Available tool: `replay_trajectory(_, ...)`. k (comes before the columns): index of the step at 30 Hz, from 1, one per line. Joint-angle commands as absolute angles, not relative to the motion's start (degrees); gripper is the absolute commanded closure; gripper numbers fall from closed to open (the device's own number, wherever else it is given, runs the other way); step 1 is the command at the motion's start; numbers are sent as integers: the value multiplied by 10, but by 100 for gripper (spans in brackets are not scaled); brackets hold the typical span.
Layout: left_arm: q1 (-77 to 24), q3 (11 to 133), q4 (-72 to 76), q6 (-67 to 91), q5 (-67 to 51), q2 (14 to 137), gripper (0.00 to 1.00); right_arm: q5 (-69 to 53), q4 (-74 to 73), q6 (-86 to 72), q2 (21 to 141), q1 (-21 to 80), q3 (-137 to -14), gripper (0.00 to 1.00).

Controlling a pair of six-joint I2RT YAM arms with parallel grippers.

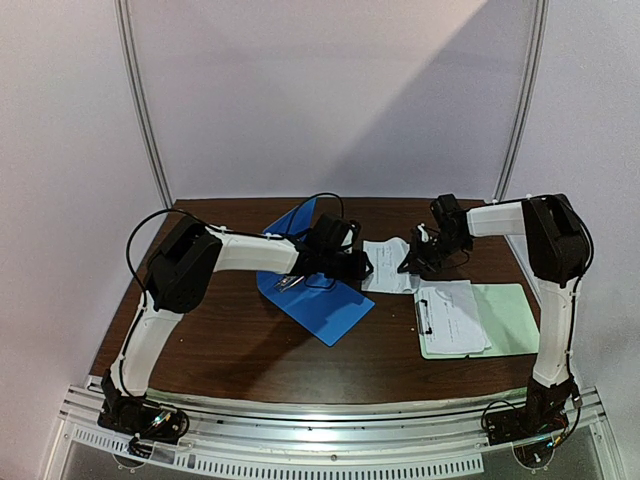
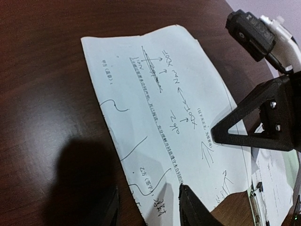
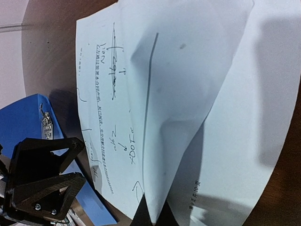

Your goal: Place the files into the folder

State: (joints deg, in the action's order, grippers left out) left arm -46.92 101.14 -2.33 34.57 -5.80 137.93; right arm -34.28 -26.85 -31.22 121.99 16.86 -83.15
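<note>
R fingers [image 2: 221, 134] clamped on sheet [image 2: 155, 108] edge — L fingers [image 2: 190, 212] apart, astride its corner.

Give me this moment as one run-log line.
right gripper shut on sheet | left gripper open at sheet edge | folder open | second sheet on clipboard

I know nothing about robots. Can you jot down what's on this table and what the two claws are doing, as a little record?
Table: dark wood
Blue folder: lying open, left of centre
Loose sheet: beside the folder, one end lifted
Right gripper: shut, pinching the loose sheet
Left gripper: open, over that sheet's other end
Second sheet: on the green clipboard, right side
</note>
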Motion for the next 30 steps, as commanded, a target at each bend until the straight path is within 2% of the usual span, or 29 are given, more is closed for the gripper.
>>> replay_trajectory(1, -463, 987, -50, 345, -66, 1378, 56, -332, -278, -308, 1210, 170, -823, 100)
replay_trajectory(11, -456, 941, -24, 336, -53, 1306, 32, -384, -233, -330, 1149, 170, -810, 100)
replay_trajectory(22, -441, 905, 32, 361, -80, 1269, 22, -418, -186, -360, 1096, 170, -771, 100)
replay_trajectory(30, -422, 858, 125, 416, -166, 1250, 20, -448, -145, -379, 1062, 170, -730, 100)
